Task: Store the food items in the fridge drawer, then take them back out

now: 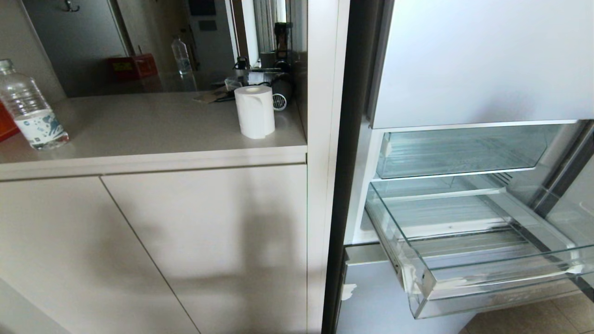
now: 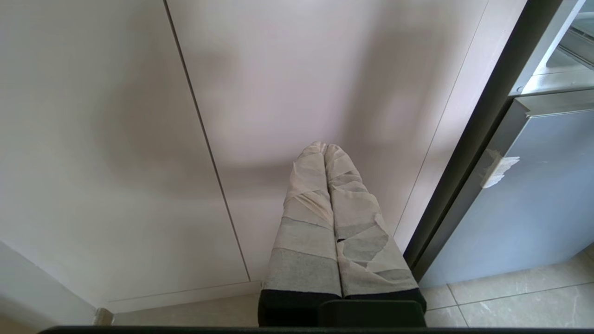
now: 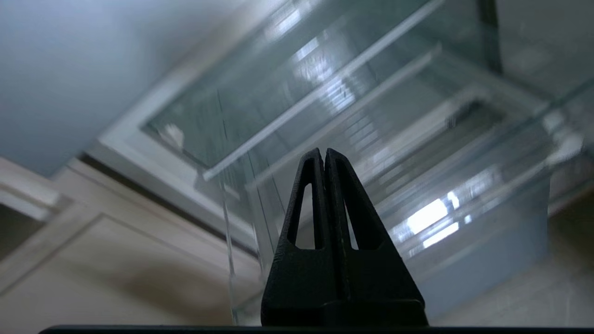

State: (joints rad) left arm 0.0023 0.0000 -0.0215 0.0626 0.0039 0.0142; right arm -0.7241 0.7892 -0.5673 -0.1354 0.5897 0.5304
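The fridge drawer (image 1: 487,278), a clear ribbed tray with a thick front lip, stands pulled out at the lower right of the head view with nothing in it. It also fills the right wrist view as the fridge drawer (image 3: 464,208). My right gripper (image 3: 324,150) is shut and empty, pointing at the drawer from outside it. My left gripper (image 2: 325,146), with tape-wrapped fingers, is shut and empty, hanging low before the cabinet doors (image 2: 278,93). Neither arm shows in the head view. The food items are out of view.
A second clear drawer (image 1: 464,153) sits closed above the open one, under the pale fridge door front (image 1: 482,60). On the counter (image 1: 148,130) stand a paper roll (image 1: 254,111) and a water bottle (image 1: 30,111). Tiled floor (image 2: 510,301) lies below.
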